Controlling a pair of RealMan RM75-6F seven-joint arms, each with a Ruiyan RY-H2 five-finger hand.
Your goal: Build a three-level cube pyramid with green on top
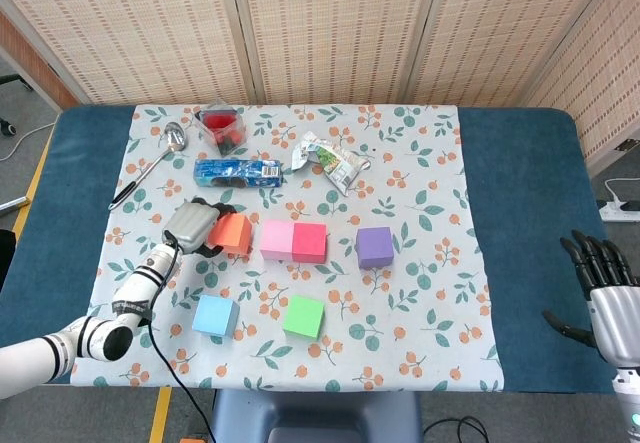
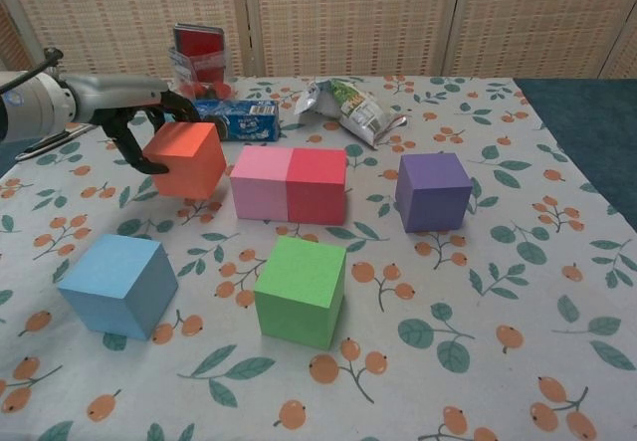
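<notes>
A white cloth printed with leaves and orange berries is spread over a blue table, backed by woven reed screens. The orange foam cube is gripped by the left hand, at 9 o'clock of the pink foam cube. The green foam cube lies at 6 o'clock. Only the head view shows the right hand, fingers spread, empty.

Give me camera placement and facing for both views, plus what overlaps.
Head view: high above the near table edge, looking steeply down on the whole floral cloth; shows the left hand holding the orange cube, and the right hand off the cloth at the right edge.
Chest view: low at the near edge, looking across the table toward the wicker screen; only the left hand shows.
Shared: left hand, orange cube, the other cubes, the clutter behind them.
</notes>
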